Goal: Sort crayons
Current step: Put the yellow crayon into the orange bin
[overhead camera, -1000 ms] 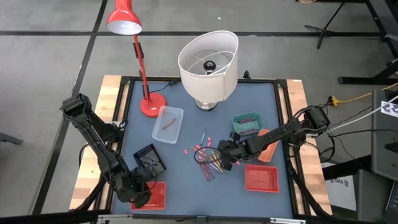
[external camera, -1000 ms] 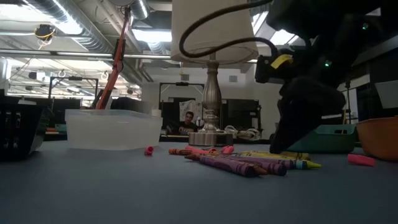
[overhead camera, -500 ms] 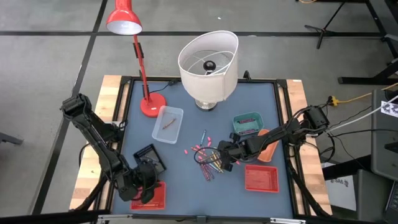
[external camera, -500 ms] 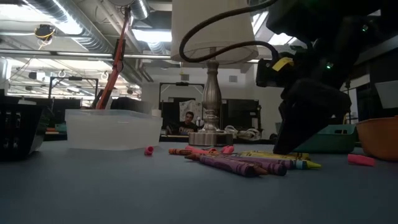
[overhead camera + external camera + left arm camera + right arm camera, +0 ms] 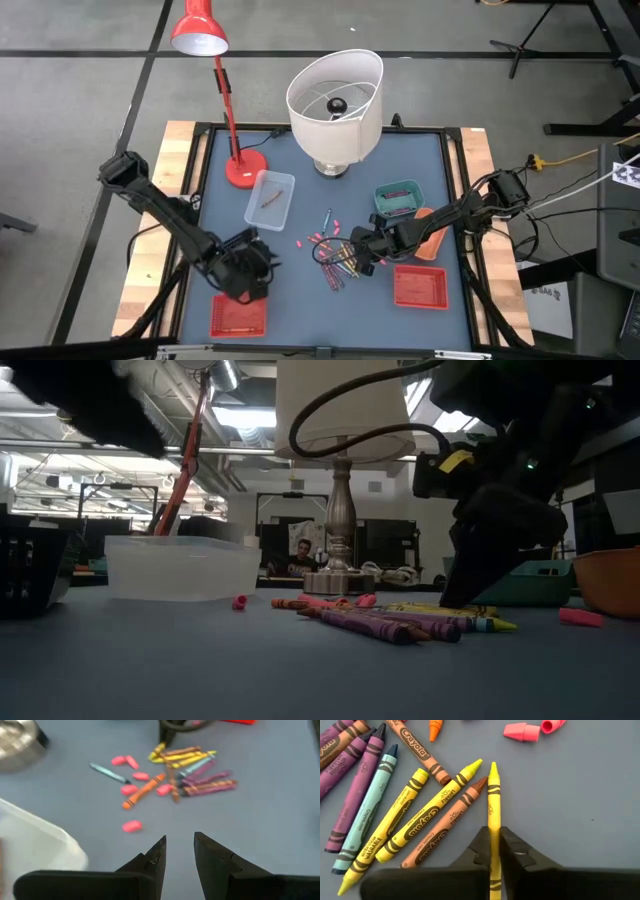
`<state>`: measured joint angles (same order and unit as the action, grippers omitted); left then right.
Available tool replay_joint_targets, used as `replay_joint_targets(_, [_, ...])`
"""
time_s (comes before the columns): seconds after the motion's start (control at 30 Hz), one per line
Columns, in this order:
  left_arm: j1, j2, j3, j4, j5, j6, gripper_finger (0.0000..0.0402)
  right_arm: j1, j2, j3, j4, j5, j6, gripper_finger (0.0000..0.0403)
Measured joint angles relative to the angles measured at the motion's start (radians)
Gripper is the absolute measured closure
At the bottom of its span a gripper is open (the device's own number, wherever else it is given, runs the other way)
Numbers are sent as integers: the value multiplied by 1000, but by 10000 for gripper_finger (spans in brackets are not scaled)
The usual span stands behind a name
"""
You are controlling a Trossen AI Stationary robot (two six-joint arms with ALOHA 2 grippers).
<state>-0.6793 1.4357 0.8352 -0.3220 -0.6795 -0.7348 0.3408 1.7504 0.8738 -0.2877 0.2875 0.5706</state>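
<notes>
The crayons (image 5: 338,262) lie in a loose pile on the blue table a little right of its middle. They also show in the low view (image 5: 400,622) and the left wrist view (image 5: 190,767). My right gripper (image 5: 362,252) stands at the pile's right side, slanting down, shut on a yellow crayon (image 5: 493,795). My left gripper (image 5: 255,272) hangs open above bare table left of the pile, with nothing between its fingers (image 5: 179,852). My right gripper pinches the yellow crayon's shaft (image 5: 493,822) between its two fingers, back from the pointed tip (image 5: 493,767). The fingers come slanting down from the table's right and close across the shaft from both sides. The crayon points straight out ahead of the fingers, beside a brown crayon (image 5: 445,832).
A red tray (image 5: 238,315) lies near left, another red tray (image 5: 420,287) near right. A clear tray (image 5: 270,198), a teal tray (image 5: 398,197) and an orange tray (image 5: 432,238) ring the pile. A white lamp (image 5: 335,100) and a red lamp (image 5: 235,165) stand at the back.
My left gripper has swung from over the near-left red tray toward the table's middle and far side, rolling as it went, still open. My right gripper has kept its place at the pile and shut.
</notes>
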Motion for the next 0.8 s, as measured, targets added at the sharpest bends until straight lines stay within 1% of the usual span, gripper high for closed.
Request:
replay_joint_targets(0.1, [61,0,0,19,0,94,316,0,1,0,1,1,10,380])
replay_joint_targets(0.23, [135,0,0,79,20,220,316,0,1,0,1,5,31,387])
replay_joint_targets(0.4, [215,0,0,161,87,362,316,0,1,-1,1,6,52,391])
replay_joint_targets(0.6, [290,0,0,244,175,460,316,-1,-16,-3,-2,0,79,386])
replay_joint_targets(0.73, [331,0,0,283,236,513,316,-2,-61,-7,-12,0,79,390])
replay_joint_targets(0.8, [349,0,0,292,252,537,316,-2,-93,-6,-8,0,79,389])
